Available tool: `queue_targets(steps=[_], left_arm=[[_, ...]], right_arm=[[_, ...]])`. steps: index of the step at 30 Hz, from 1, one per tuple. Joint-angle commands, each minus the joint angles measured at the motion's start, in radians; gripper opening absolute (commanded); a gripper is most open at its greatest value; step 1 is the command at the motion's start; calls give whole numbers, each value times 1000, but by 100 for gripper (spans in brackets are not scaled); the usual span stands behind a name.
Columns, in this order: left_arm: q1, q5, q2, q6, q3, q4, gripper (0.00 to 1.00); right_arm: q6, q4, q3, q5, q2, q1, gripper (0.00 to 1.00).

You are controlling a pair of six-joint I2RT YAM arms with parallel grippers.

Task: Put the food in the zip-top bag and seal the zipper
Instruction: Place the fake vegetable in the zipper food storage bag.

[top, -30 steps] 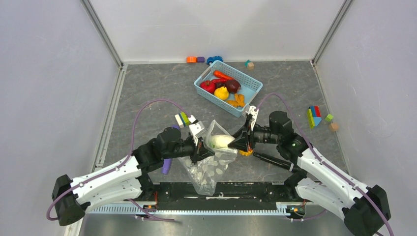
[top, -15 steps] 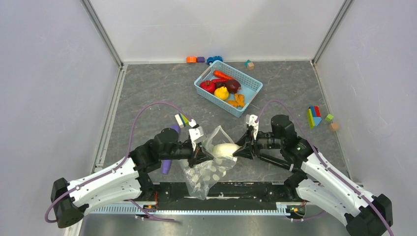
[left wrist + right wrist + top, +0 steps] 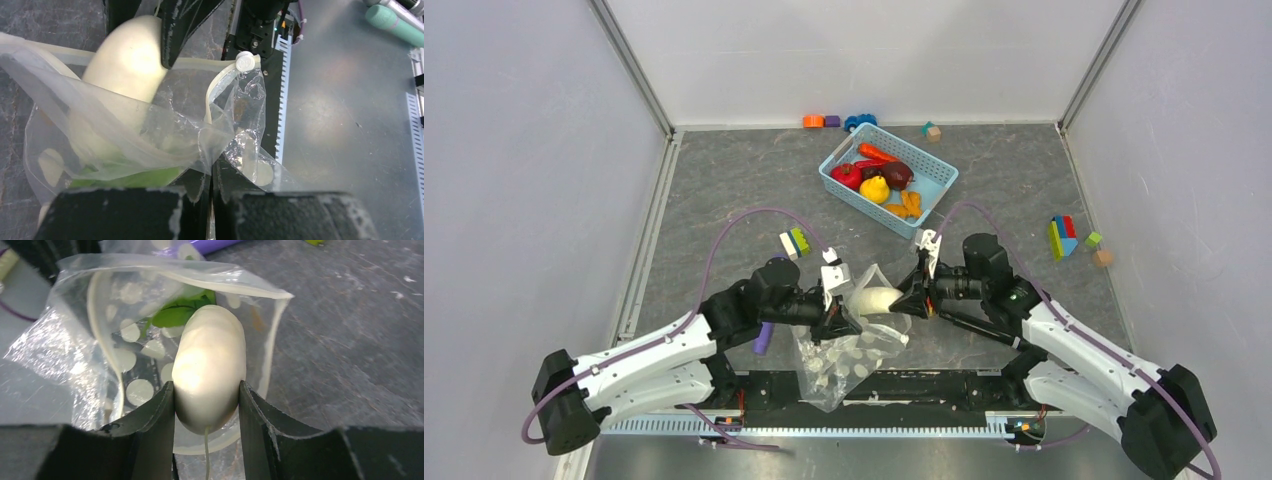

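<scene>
Now the white food point(image 3: 209, 365) pokes into the open dotted bag point(image 3: 75, 355). The right tool point(image 3: 206, 392) squeezes its sides, and the left tool point(image 3: 211, 174) pinches the bag's edge.

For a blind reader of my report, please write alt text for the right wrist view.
Two black fingers hold a white toy vegetable by its near end, its green-leafed far end inside the open mouth of a clear zip-top bag with white dots. Grey table lies to the right.
</scene>
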Motion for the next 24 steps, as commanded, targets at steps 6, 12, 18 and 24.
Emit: queue_targets(steps=[6, 12, 18, 24], left_arm=[[-5, -36, 31, -39, 42, 29, 2], [-9, -41, 54, -51, 39, 85, 2], [-9, -127, 47, -70, 18, 136, 2], [-8, -258, -12, -99, -26, 244, 2]], right_arm=[[232, 451, -142, 300, -24, 39, 0], [263, 579, -179, 565, -11, 192, 0], [291, 661, -214, 673, -7, 254, 13], [192, 433, -131, 603, -9, 258, 50]])
